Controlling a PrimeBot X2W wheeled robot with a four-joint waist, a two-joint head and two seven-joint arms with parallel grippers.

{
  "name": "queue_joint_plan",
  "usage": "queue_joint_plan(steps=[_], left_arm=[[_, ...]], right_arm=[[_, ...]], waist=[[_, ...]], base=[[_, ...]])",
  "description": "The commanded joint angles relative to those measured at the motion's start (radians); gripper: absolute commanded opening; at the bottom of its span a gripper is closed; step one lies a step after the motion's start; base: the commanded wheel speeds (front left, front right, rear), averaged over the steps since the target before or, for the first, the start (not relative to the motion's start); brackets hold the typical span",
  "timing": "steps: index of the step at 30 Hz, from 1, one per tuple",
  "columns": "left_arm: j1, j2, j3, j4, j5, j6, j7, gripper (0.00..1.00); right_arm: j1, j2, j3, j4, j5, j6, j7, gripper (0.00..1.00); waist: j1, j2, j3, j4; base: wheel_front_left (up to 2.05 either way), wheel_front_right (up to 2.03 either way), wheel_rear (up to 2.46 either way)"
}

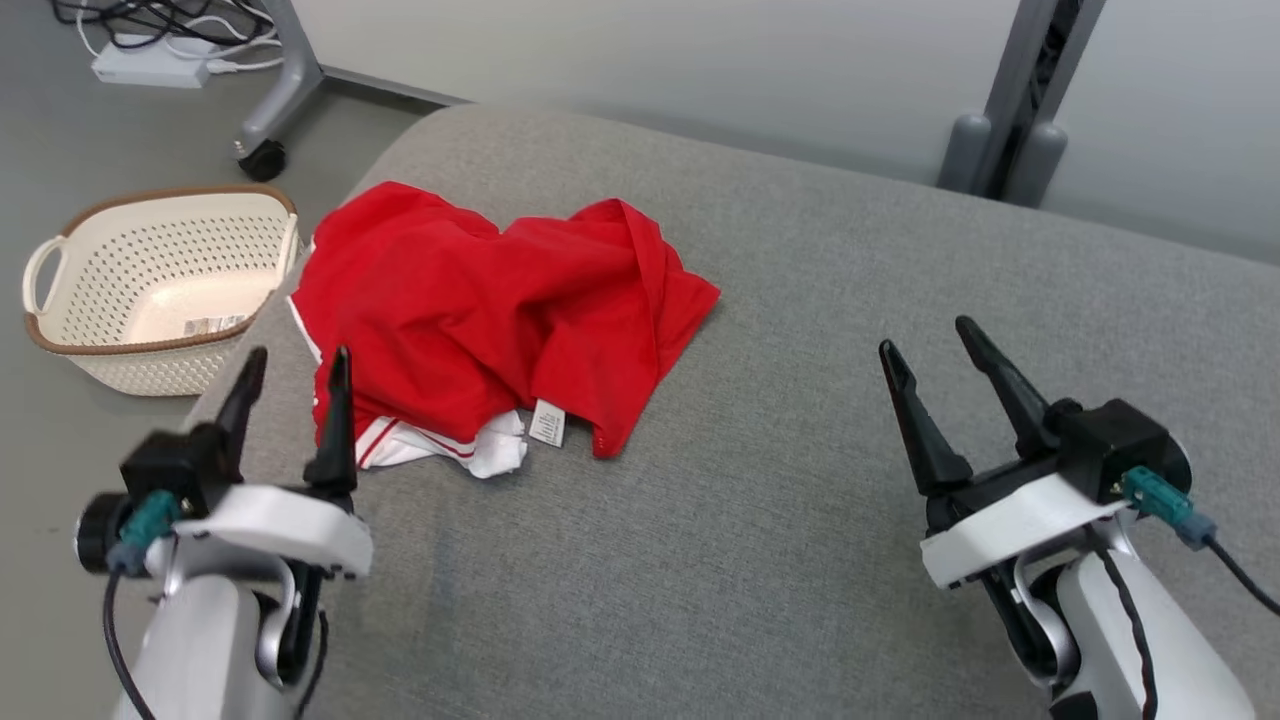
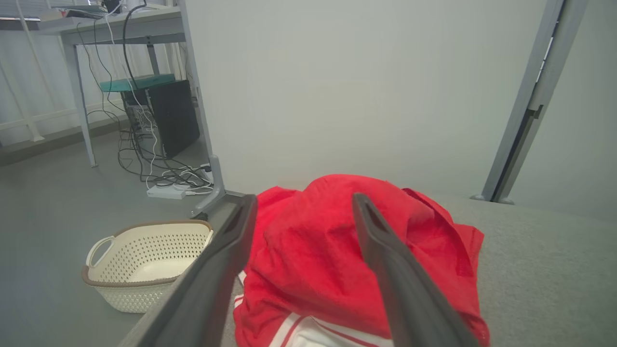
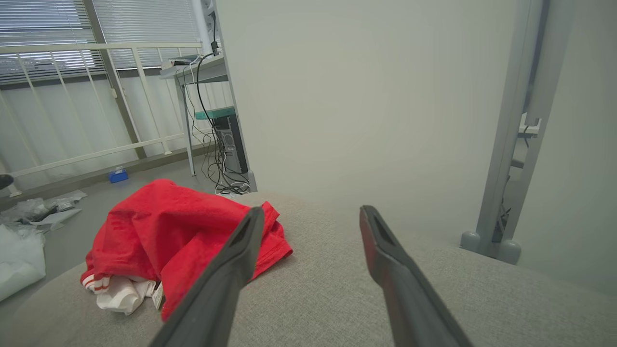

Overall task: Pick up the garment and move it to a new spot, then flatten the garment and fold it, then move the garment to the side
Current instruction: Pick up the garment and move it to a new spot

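Just one red garment (image 1: pixel 480 310) here, bunched up on the left side of the grey cushion (image 1: pixel 800 450), white striped trim and one tag (image 1: pixel 547 423) poking out at the near edge. Two pincers, both spread wide, nothing in either. Left pincer (image 1: pixel 300 355) right at the garment's near-left edge, one fingertip over the red cloth, can't tell if touching. Right pincer (image 1: pixel 925 335) well off to the right, above bare cushion. One cream basket (image 1: pixel 170 195) on the floor (image 1: pixel 40 150), just left of the cushion.
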Motion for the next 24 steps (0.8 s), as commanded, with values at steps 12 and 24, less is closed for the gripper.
queue_joint_plan(steps=[12, 24], left_arm=[[-0.384, 0.154, -0.044, 0.184, -0.127, -0.083, 0.372, 1.0], [-0.498, 0.251, -0.175, 0.242, -0.234, -0.086, 0.59, 1.0]], right_arm=[[-0.08, -0.04, 0.001, -0.138, -0.038, 0.0, 0.071, 1.0], [-0.07, -0.035, -0.017, -0.153, -0.052, 0.0, 0.071, 1.0]], waist=[[0.0, 0.0, 0.223, -0.108], [0.0, 0.0, 0.289, -0.153]], base=[[0.0, 0.0, 0.0], [0.0, 0.0, 0.0]])
